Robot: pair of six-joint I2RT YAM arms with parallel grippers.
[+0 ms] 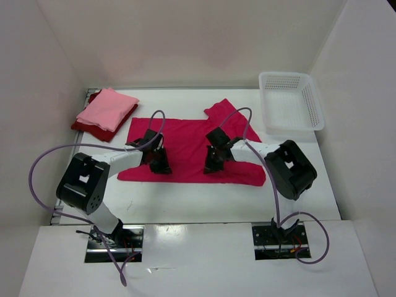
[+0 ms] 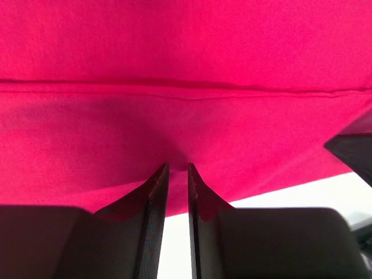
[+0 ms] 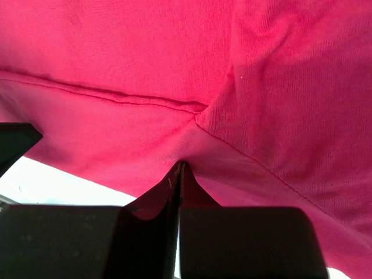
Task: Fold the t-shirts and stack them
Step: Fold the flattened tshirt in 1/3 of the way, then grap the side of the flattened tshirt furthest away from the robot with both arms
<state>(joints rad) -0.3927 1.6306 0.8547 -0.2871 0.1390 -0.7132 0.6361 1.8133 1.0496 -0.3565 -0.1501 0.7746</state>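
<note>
The crimson-magenta t-shirt lies spread across the middle of the table, its near part folded over. Both grippers are down on its near edge. My left gripper has its fingers a narrow gap apart, holding nothing, the tips at the crimson cloth. My right gripper has its jaws pressed together, and the cloth creases toward its tips beside a seam. At the back left, the folded light pink t-shirt lies on the folded dark red one.
A white mesh basket stands at the back right corner. White walls close in the table at the back and on both sides. Bare white table shows between the shirt and the arm bases.
</note>
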